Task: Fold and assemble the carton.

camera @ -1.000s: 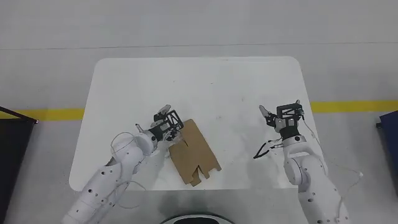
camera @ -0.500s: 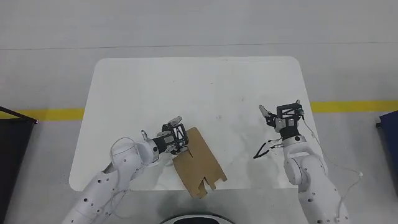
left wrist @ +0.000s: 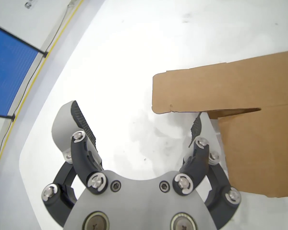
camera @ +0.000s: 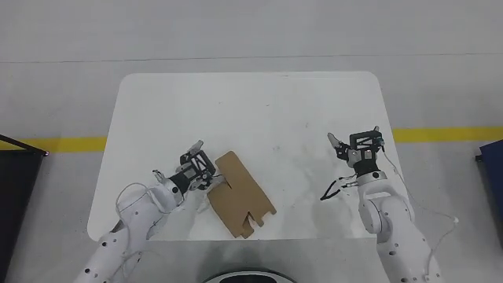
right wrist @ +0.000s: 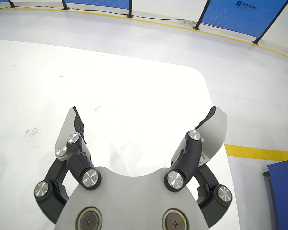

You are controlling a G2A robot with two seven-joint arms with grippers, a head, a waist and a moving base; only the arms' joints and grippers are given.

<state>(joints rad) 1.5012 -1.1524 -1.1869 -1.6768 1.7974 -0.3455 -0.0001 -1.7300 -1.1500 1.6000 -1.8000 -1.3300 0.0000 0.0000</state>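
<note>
Carton (camera: 240,195), a flat piece of brown cardboard not yet folded up, lies on the white table (camera: 251,110) close to the edge nearest the robot and a little left of the middle. It sits at a slant, with its notched end pointing toward that near edge and its plain end pointing toward the table's middle. In the left wrist view the carton (left wrist: 242,92) shows a flap with a slit between it and the panel beside it.

The left claw (camera: 196,163) is low over the table just beside the carton's left edge, near the plain end. Its fingers are spread wide and hold nothing. In its own wrist view the left claw (left wrist: 136,111) has one finger (left wrist: 197,126) right at the carton's edge by the slit; whether it touches the cardboard cannot be told. The other finger is over bare table (left wrist: 134,37).

The right claw (camera: 355,138) is over the right side of the table, well apart from the carton. Its fingers are also spread wide and empty, as the right wrist view of the claw (right wrist: 143,108) shows, with bare table (right wrist: 86,84) under it.
</note>
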